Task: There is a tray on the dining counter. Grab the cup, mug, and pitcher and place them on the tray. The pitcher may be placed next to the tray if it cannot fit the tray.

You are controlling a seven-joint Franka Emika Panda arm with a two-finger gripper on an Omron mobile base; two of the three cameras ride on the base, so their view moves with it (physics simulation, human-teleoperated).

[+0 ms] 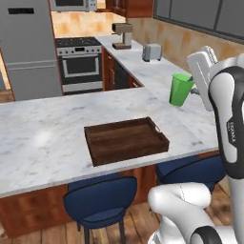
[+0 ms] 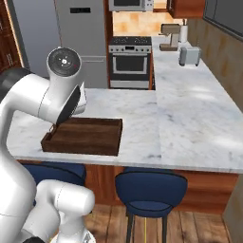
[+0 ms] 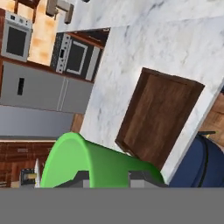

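The gripper (image 3: 104, 178) is clamping the green cup (image 1: 180, 89), carrying it tilted in the air beyond the tray (image 1: 126, 140), which is lying bare on the dining counter (image 1: 43, 138).

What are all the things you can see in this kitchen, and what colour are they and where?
cup: one, bright green, held up above the counter, right of the tray
tray: one, dark brown wood, on the dining counter, nothing in it
dining counter: one, white-grey marble over reddish wood
stools: two, dark blue, tucked under the counter
toaster: one, silver, on the far counter
coffee machine: one, brownish, beside the stove
stove: one, silver and black, back wall
fridge: one, grey, left of the stove
gripper: one, closed on the cup
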